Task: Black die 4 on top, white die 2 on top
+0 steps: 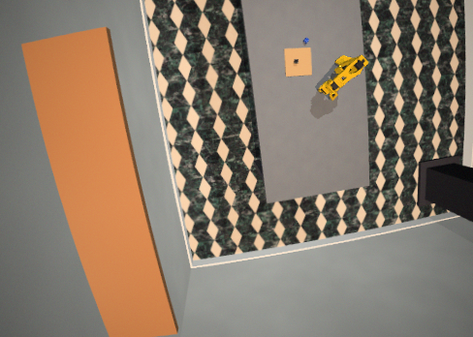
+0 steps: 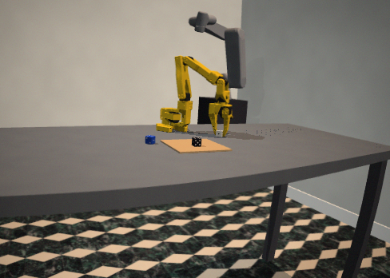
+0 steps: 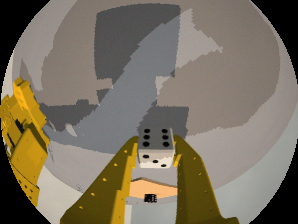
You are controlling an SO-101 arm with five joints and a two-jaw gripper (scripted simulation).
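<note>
Across the grey table (image 1: 310,157) (image 2: 100,161) (image 3: 150,173), we see a matte top on dark legs, standing over a floor (image 1: 194,142) (image 2: 120,241) of green-black shapes and cream diamonds. Behind it rise a pale wall (image 2: 100,45) on the left and a blue-grey wall (image 2: 320,85) on the right; a grey jointed fixture (image 2: 236,57) stands beyond the yellow arm. Our gripper (image 1: 326,93) (image 2: 220,134) (image 3: 155,150) has the white die (image 2: 219,133) (image 3: 156,145) pinched between its fingers — off the mat (image 1: 291,70) (image 2: 180,146) (image 3: 142,187), past its far right side. We can't tell whether that die touches the table. The black die (image 1: 296,61) (image 2: 196,141) (image 3: 150,198) sits on the tan mat; the blue die (image 1: 305,41) (image 2: 150,139) rests just outside, to its left.
</note>
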